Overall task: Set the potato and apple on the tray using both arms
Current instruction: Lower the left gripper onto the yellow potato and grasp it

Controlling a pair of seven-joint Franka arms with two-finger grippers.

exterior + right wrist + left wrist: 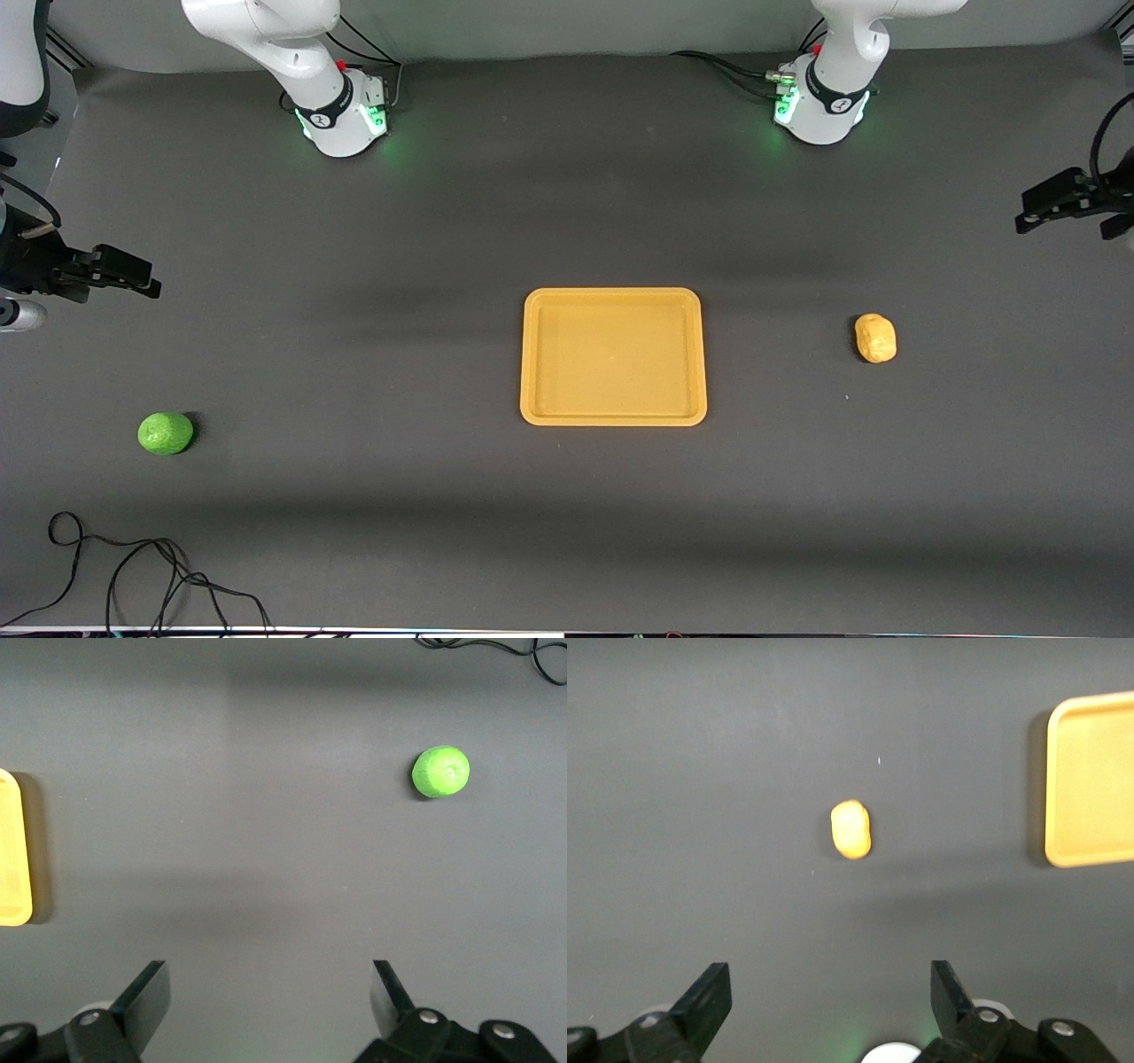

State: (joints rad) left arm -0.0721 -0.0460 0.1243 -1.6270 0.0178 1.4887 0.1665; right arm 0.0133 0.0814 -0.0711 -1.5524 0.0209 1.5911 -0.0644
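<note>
The tray (613, 356) sits bare in the middle of the table (567, 496), well apart from both my grippers. My left gripper (824, 1005) hangs high over the table, fingers (709, 997) spread wide, the potato (851, 829) lying on the table ahead of them. My right gripper (266, 1001) hangs likewise, fingers (146, 997) wide, the apple (441, 772) ahead and off to one side.
</note>
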